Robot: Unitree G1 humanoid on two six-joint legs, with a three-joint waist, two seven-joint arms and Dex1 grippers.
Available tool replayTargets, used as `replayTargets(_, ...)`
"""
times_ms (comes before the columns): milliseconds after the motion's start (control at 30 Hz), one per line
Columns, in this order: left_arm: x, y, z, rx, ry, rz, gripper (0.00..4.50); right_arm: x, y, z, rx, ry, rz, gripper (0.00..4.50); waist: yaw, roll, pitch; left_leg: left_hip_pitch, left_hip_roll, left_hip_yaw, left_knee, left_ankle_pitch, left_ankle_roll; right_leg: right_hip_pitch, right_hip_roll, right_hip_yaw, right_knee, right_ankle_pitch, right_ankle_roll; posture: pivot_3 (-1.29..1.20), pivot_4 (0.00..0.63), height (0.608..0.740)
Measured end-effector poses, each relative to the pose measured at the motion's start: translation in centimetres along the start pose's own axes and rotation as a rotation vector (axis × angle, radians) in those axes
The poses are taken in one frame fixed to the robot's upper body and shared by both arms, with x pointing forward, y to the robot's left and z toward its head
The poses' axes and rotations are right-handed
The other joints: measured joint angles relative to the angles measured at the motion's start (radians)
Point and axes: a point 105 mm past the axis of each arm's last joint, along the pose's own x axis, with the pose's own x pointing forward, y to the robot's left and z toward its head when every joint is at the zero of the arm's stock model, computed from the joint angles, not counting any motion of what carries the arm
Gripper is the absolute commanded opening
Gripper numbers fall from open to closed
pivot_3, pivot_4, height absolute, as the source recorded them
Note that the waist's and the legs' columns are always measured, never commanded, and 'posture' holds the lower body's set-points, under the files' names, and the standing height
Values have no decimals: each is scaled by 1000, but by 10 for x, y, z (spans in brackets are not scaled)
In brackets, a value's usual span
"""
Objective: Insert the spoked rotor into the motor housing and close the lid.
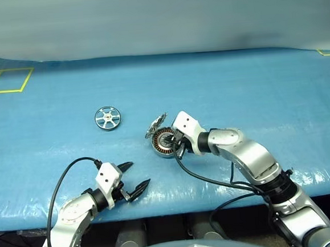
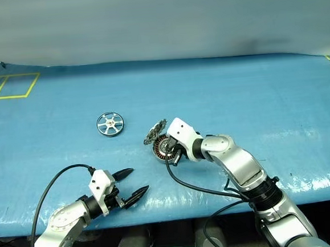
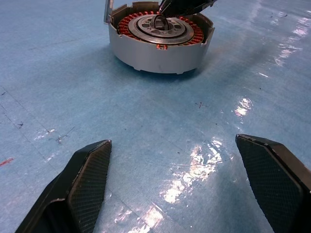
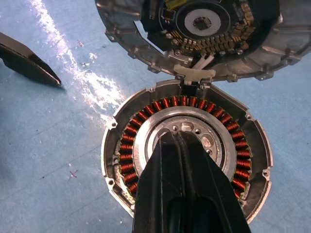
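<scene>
So the motor housing (image 1: 165,143) sits out on the blue bench (image 1: 253,88) with its lid (image 1: 156,125) flipped up and back on the hinge, which leaves the copper windings and the silver bearing wide open for loading. The right gripper (image 4: 181,145) has its jaws pressed shut with nothing in them, tips parked right on the central bearing; my guess is it's pinning the housing down or checking the seat, since it's clearly not carrying anything. The spoked rotor (image 1: 107,117) is lying flat on the bench, well off to the robot's left of the housing, untouched. The left gripper (image 1: 131,177) hangs near the front edge with jaws spread wide and empty, aimed toward the housing, and the rotor lies farther out than it does, well apart from it. Looks like the left one is the obvious candidate to go fetch it.
</scene>
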Motion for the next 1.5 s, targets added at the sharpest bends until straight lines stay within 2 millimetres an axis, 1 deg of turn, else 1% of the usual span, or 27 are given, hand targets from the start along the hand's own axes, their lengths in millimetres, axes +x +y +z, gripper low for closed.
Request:
replayTargets(167,0,0,0,1,-1,0,4500,2,-5,-5,7,13,-14,37,0,0,0,0,0,0,0,0,0,0,0,0,0,0,0,0,150,740)
replayTargets(400,0,0,0,1,-1,0,4500,6,-9,-2,-1,5,-24,37,0,0,0,0,0,0,0,0,0,0,0,0,0,0,0,0,150,740)
replayTargets(833,0,0,0,0,0,1,4500,5,-8,1,-11,-2,-19,37,0,0,0,0,0,0,0,0,0,0,0,0,0,0,0,0,150,740)
replayTargets(1033,-1,0,-1,-3,3,1,4500,3,-2,10,-31,-31,-4,37,0,0,0,0,0,0,0,0,0,0,0,0,0,0,0,0,150,740)
replayTargets(1333,-1,-1,-1,-4,3,1,4500,5,3,-2,9,-1,7,37,0,0,0,0,0,0,0,0,0,0,0,0,0,0,0,0,150,740)
replayTargets(1500,-1,0,-1,-4,3,1,4500,5,4,-3,11,-1,8,37,0,0,0,0,0,0,0,0,0,0,0,0,0,0,0,0,150,740)
